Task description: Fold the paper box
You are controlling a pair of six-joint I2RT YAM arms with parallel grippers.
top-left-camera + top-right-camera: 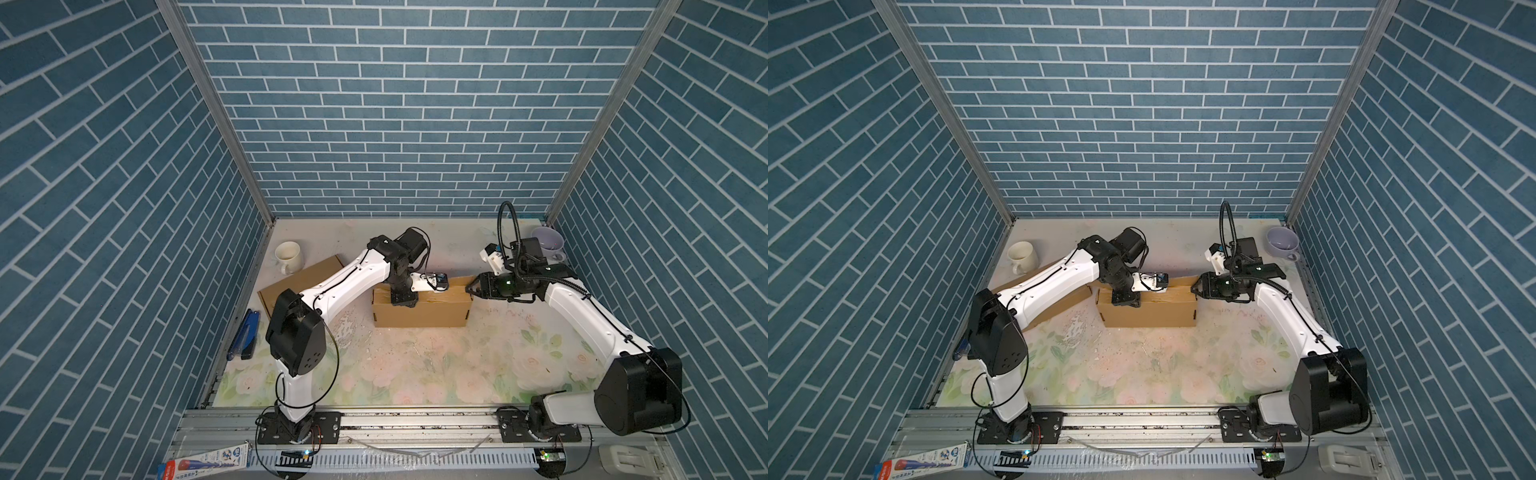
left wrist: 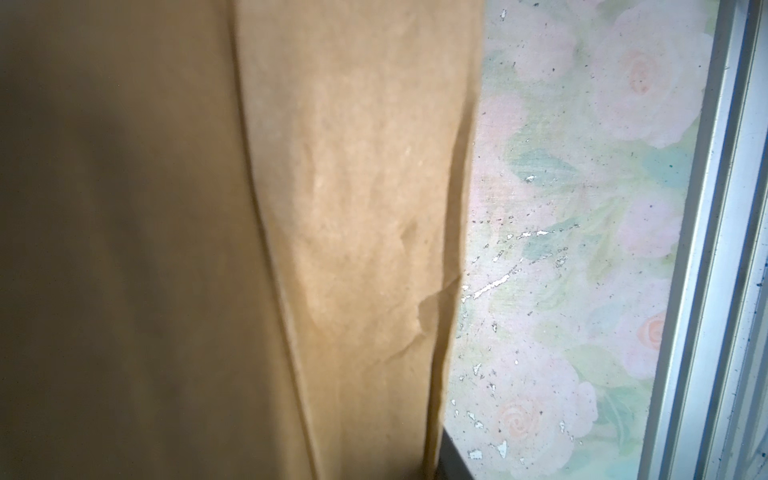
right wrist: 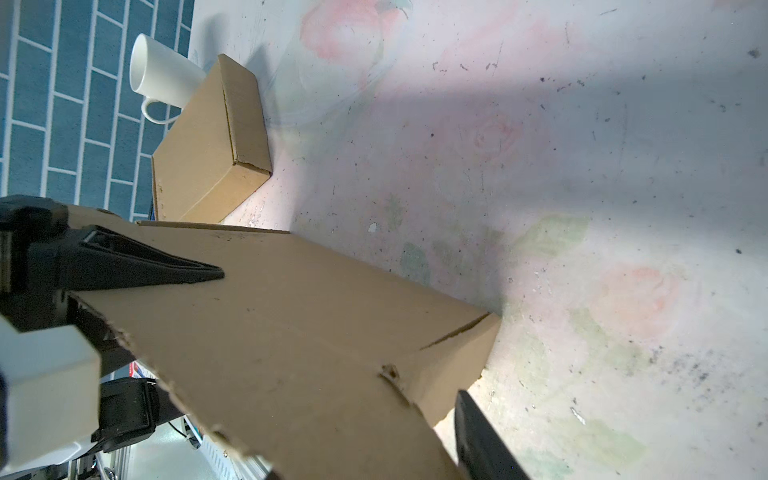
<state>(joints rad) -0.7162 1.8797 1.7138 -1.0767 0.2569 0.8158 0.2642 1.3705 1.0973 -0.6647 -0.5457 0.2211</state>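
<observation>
paper box [image 1: 422, 311] is seen standing on the floral table [image 1: 415, 374], well apart from the white mug [image 1: 289, 255], on the side of the mug toward the table middle. its long side wall is held upright in both top views. left gripper [image 1: 402, 300] is set down on the top edge at the box end nearer the mug. blurred cardboard is shown beside the table and a metal rail in the left wrist view, so its jaw state cannot be told. right gripper [image 1: 471, 287] is placed at the box end farthest from the mug. in the right wrist view its jaws are seen partly apart with the end flap [image 3: 291, 332] between them and one finger [image 3: 145, 266] laid on the flap. a clamp is not confirmed. a second, closed cardboard box [image 1: 299, 278] is laid just beside the mug.
</observation>
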